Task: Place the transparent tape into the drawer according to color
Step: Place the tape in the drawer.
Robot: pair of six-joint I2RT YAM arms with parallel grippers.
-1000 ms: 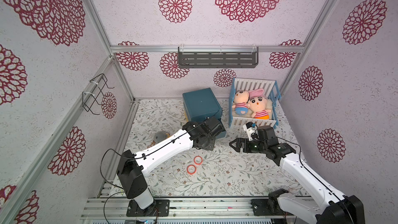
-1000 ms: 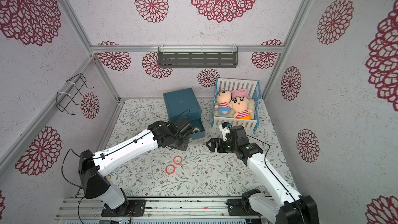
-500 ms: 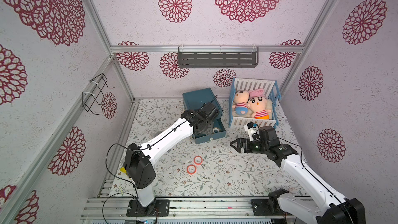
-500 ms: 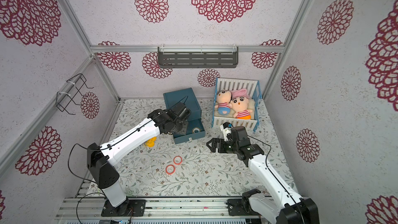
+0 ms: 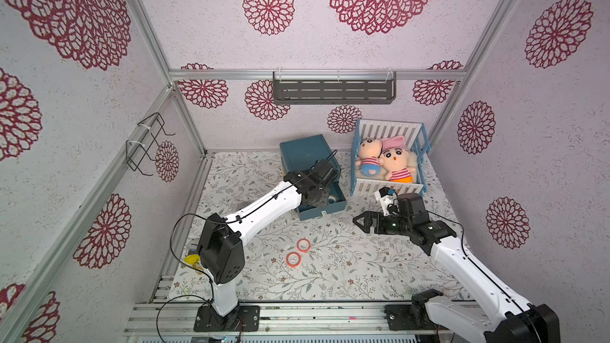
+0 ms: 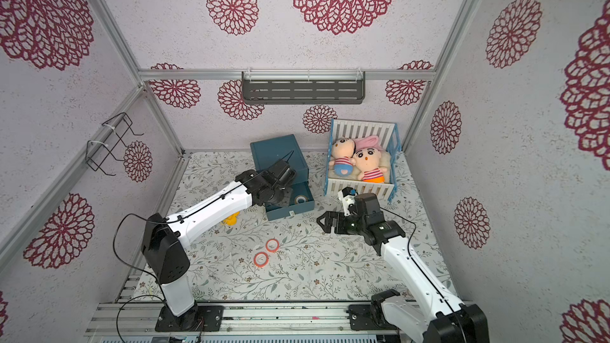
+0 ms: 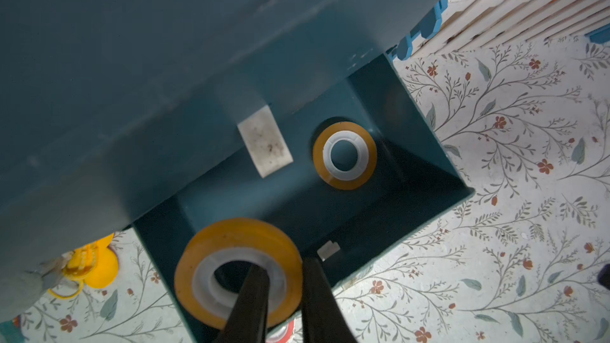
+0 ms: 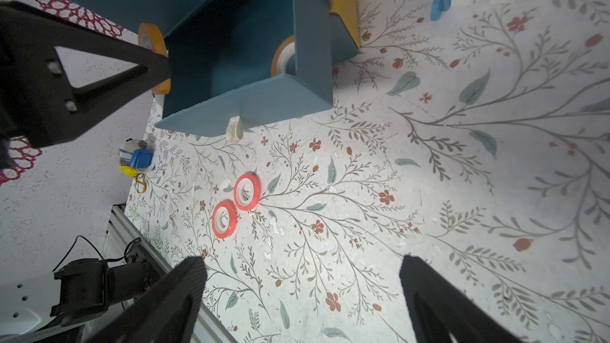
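Observation:
The blue drawer box [image 5: 305, 151] has its bottom drawer [image 5: 325, 212] pulled open, with one yellow transparent tape [image 7: 345, 155] lying flat in it, also seen in a top view [image 6: 300, 199]. My left gripper [image 7: 284, 263] hangs over the drawer [image 7: 406, 110], shut on a second yellow tape [image 7: 237, 235], one finger through its hole and one outside. Two red-orange tapes [image 5: 303, 245] [image 5: 293, 259] lie side by side on the floral mat, as the right wrist view shows [image 8: 247, 192] [image 8: 224, 219]. My right gripper [image 5: 358, 224] hovers open and empty to their right [image 8: 302, 262].
A white and blue crib [image 5: 359, 189] holding two dolls stands right of the drawer box. A yellow plush toy [image 6: 231, 219] lies left of the drawer under my left arm. A grey shelf [image 5: 333, 92] hangs on the back wall and a wire rack [image 5: 145, 143] on the left wall.
My left arm has moved straight back, bringing the yellow tape over the open drawer. The drawer's inside and the yellow toy have come into view. My right arm has barely moved.

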